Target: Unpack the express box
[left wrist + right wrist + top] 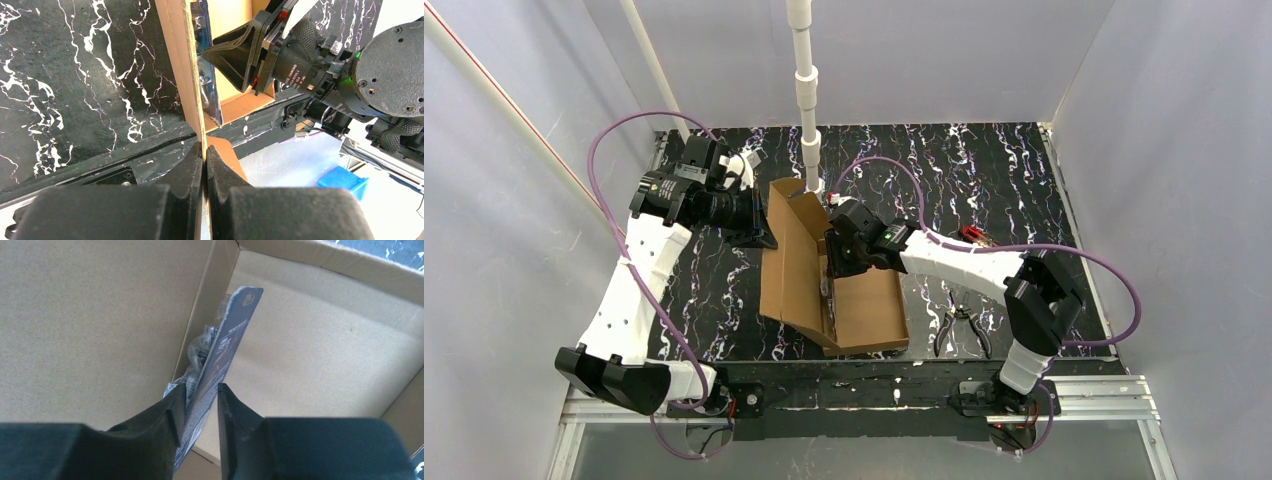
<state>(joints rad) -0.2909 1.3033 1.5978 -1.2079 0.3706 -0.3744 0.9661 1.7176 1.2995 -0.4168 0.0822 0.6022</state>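
Top external: express box (869, 312) sits open on the marble table (1024, 170), lid flap (786, 255) raised. Left gripper (205, 152) is pinched tight on the flap's edge. Right gripper (200, 390) is inside the box, jaws part-spread astride a blister pack (227, 335), slim gap showing.

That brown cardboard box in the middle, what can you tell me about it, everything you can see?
The cardboard box is plain brown, flat and long, lying on the black marbled table between the arms. It is open: its lid flap stands up along its left side, the edge pinched in the shut jaws of the left arm. The right arm reaches inside, jaws either side of a blister pack standing on edge by the hinge.
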